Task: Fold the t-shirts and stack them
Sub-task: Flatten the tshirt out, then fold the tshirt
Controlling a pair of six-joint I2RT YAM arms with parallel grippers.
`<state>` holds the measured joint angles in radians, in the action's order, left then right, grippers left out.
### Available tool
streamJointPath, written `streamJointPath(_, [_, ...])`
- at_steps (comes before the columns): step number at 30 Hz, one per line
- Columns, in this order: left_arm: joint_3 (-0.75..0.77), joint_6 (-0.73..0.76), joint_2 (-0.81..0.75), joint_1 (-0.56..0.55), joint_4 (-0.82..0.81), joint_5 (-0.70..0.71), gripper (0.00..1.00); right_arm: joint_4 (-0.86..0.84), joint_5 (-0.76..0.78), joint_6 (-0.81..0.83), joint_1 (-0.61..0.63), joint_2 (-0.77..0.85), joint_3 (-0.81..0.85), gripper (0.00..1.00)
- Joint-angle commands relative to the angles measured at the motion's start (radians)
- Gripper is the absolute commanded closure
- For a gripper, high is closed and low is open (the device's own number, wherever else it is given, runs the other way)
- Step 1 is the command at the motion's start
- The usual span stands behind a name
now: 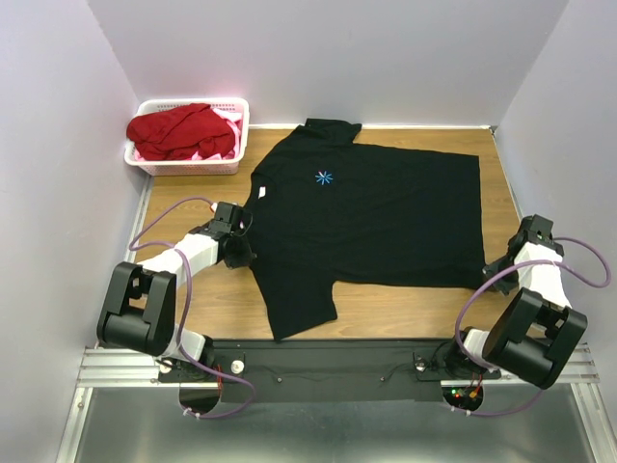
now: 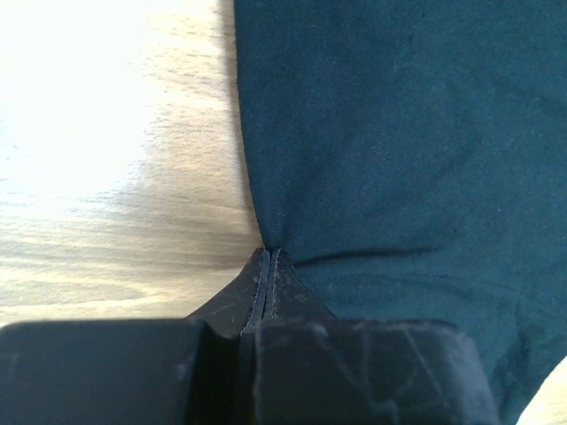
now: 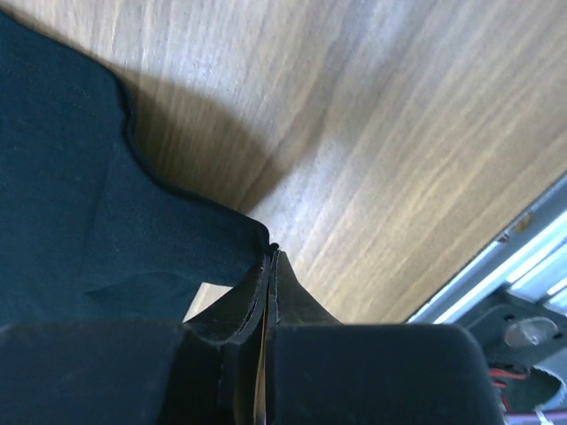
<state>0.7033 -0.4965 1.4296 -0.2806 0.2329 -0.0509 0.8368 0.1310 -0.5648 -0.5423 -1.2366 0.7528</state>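
A large black t-shirt [image 1: 376, 212] with a light-blue asterisk logo [image 1: 324, 177] lies spread flat on the wooden table, collar to the left. My left gripper [image 1: 243, 253] is shut on its near-left edge by the sleeve; in the left wrist view the closed tips [image 2: 268, 253] pinch the cloth [image 2: 399, 133], which creases toward them. My right gripper [image 1: 494, 272] is shut on the near hem corner; in the right wrist view [image 3: 271, 250] that corner [image 3: 71, 204] is raised a little and casts a shadow. A red shirt [image 1: 178, 130] and pink cloth [image 1: 229, 116] lie in the basket.
A white slotted plastic basket [image 1: 193, 168] stands at the back left corner. Grey walls close in the table on the left, back and right. Bare wood [image 1: 405, 309] shows along the near edge, with the metal base rail [image 1: 96, 362] below it.
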Motion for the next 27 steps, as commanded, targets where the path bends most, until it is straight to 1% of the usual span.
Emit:
streamJointPath(1, [0.01,0.019,-0.047,-0.002,0.08,0.042,1.0,0.08,0.029,-0.006,-0.001,0.042,0.06,0.99])
streamJointPath(2, [0.016,0.021,-0.061,-0.002,0.088,0.074,1.0,0.091,0.021,-0.015,0.001,0.049,0.062,0.99])
streamJointPath(7, [0.07,0.036,-0.057,0.004,0.121,0.098,1.0,0.133,-0.08,-0.079,0.001,0.098,0.049,0.99])
streamJointPath(8, [0.071,0.038,-0.055,0.006,0.123,0.098,1.0,0.136,-0.082,-0.084,0.001,0.106,0.046,0.99])
streamJointPath(13, [0.082,0.052,-0.049,0.017,0.132,0.108,1.0,0.177,0.013,-0.113,0.002,0.161,0.06,0.99])
streamJointPath(21, [0.128,0.065,-0.028,0.021,0.151,0.117,1.0,0.228,-0.031,-0.121,0.015,0.273,0.033,0.99])
streamJointPath(27, [0.168,0.069,-0.017,0.032,0.171,0.129,1.0,0.26,-0.024,-0.13,0.027,0.321,0.017,0.99])
